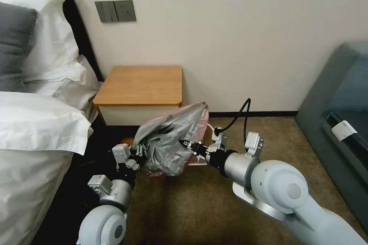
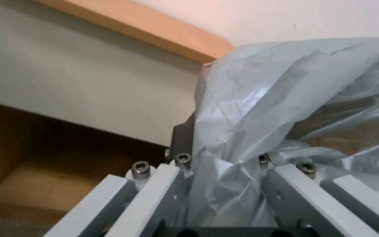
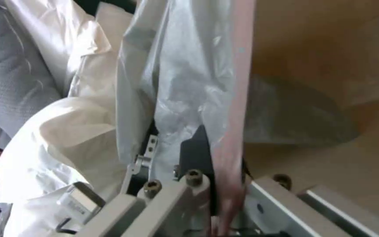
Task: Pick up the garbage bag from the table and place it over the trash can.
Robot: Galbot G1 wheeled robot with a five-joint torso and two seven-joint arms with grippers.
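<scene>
The garbage bag (image 1: 168, 141), grey crinkly plastic with a pinkish edge, hangs bunched on the floor side of the table (image 1: 142, 84), whose orange-brown top is bare. It covers most of the trash can, of which a cream rim corner (image 1: 210, 126) peeks out. My left gripper (image 1: 140, 157) is shut on the bag's left side. My right gripper (image 1: 188, 145) is shut on its right side. In the left wrist view the bag (image 2: 260, 108) runs up between the fingers of the left gripper (image 2: 224, 148). In the right wrist view the right gripper (image 3: 224, 164) pinches the bag's pink edge (image 3: 238, 98) beside the bin's beige wall (image 3: 330, 65).
A bed with white pillows (image 1: 42, 65) and a duvet (image 1: 34, 130) fills the left. A grey sofa (image 1: 341, 95) stands on the right. A black cable (image 1: 239, 116) arcs above the right wrist. Brown carpet (image 1: 184, 206) lies open in front.
</scene>
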